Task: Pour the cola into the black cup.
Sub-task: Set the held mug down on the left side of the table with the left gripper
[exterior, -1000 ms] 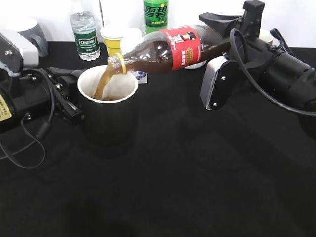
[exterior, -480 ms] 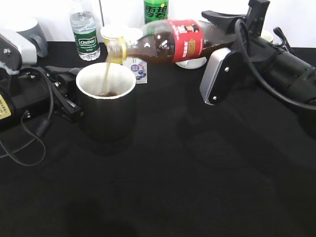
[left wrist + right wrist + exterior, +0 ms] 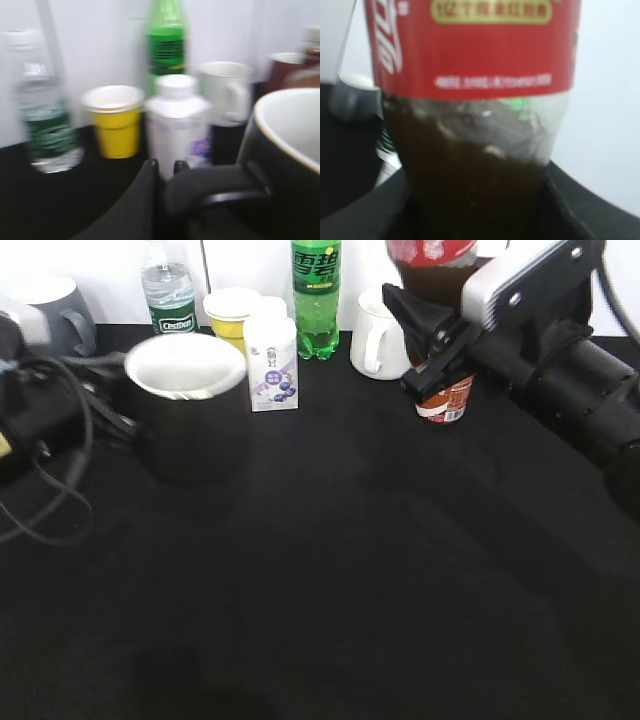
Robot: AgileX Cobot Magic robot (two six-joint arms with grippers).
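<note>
The cola bottle (image 3: 432,262) stands upright at the top right with its neck out of view. My right gripper (image 3: 437,340) is shut on its lower body, and its red label (image 3: 475,65) and dark liquid fill the right wrist view between the fingers (image 3: 477,215). The black cup (image 3: 190,430) with a white inside is held in the air at the left. My left gripper (image 3: 100,410) is blurred against the cup's left side. In the left wrist view its jaws (image 3: 165,167) sit close together at the handle of the cup (image 3: 265,165). No liquid shows in the visible part of the cup.
Along the back stand a grey mug (image 3: 62,300), a water bottle (image 3: 165,290), a yellow cup (image 3: 228,312), a small white carton (image 3: 272,365), a green soda bottle (image 3: 316,290), a white mug (image 3: 378,335) and a reddish-brown mug (image 3: 445,400). The cloth is black.
The bottle has swung from tilted over the cup to upright and moved right, so pouring has stopped. The cup and left gripper have shifted left and back.
</note>
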